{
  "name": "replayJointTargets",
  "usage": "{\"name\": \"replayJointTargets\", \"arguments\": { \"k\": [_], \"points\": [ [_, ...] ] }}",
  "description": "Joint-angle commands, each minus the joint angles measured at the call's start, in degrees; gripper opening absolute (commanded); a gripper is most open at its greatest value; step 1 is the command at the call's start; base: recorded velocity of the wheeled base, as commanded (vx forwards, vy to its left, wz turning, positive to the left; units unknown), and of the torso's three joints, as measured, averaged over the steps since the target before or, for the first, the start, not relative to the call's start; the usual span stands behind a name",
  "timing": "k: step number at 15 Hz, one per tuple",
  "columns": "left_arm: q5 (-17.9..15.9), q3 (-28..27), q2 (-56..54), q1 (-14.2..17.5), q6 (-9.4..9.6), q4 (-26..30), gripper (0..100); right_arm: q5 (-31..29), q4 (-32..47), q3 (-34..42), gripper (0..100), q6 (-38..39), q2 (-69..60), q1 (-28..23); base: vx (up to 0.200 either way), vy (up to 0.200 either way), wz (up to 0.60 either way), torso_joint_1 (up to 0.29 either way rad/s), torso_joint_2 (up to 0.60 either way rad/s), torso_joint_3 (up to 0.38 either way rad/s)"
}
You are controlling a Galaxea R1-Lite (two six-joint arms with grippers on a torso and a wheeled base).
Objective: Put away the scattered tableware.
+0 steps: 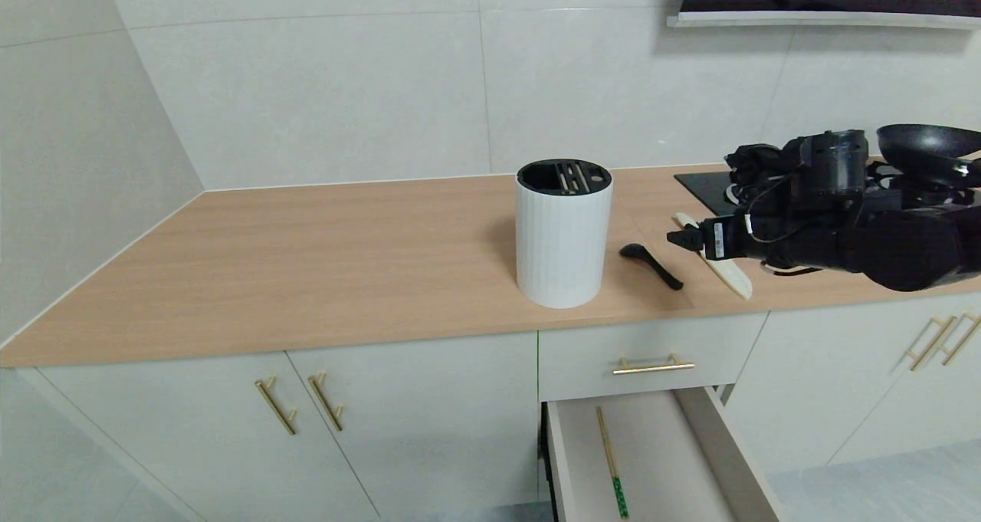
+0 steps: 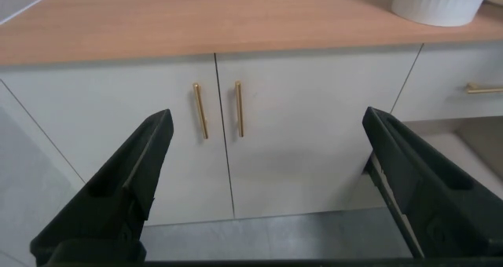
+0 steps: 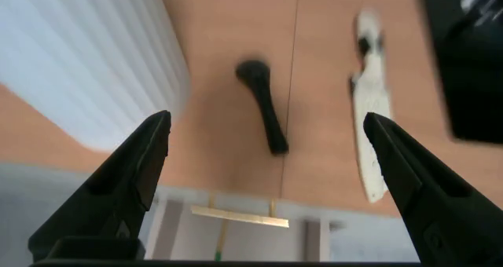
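Note:
A black spoon (image 1: 650, 264) (image 3: 263, 102) lies on the wooden counter (image 1: 306, 261), just right of a white ribbed utensil holder (image 1: 563, 234) (image 3: 86, 55) with a black slotted top. A cream-white flat utensil (image 1: 716, 260) (image 3: 369, 133) lies further right. My right gripper (image 1: 680, 238) (image 3: 267, 126) hovers open above the counter, between the spoon and the flat utensil, holding nothing. My left gripper (image 2: 267, 126) is open and empty, low in front of the cabinet doors (image 2: 220, 141). One chopstick (image 1: 611, 461) lies in the open lower drawer (image 1: 728, 461).
A black hob (image 1: 709, 192) with a dark pan (image 1: 931, 150) sits at the counter's back right. A shut drawer with a gold handle (image 1: 653, 366) (image 3: 240, 214) is above the open one. Tiled walls bound the back and left. Wide bare counter lies left of the holder.

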Motion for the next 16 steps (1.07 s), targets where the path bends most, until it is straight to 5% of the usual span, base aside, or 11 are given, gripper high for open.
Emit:
{"name": "replayJointTargets", "arguments": {
  "k": [1, 6, 16],
  "points": [
    [0.0, 0.0, 0.0, 0.0, -0.04, -0.1, 100, 1.7, 0.7, -2.5, 100, 0.0, 5.5, -1.5, 0.000, 0.000, 0.00, 0.000, 0.00, 0.000],
    [0.0, 0.0, 0.0, 0.0, -0.04, -0.1, 100, 2.0, -0.8, -5.5, 100, -0.9, 14.0, -1.3, 0.000, 0.000, 0.00, 0.000, 0.00, 0.000],
    [0.0, 0.0, 0.0, 0.0, -0.04, 0.0, 100, 1.2, -16.0, -6.2, 100, -2.9, 23.2, -0.4, 0.000, 0.000, 0.00, 0.000, 0.00, 0.000]
  ]
}}
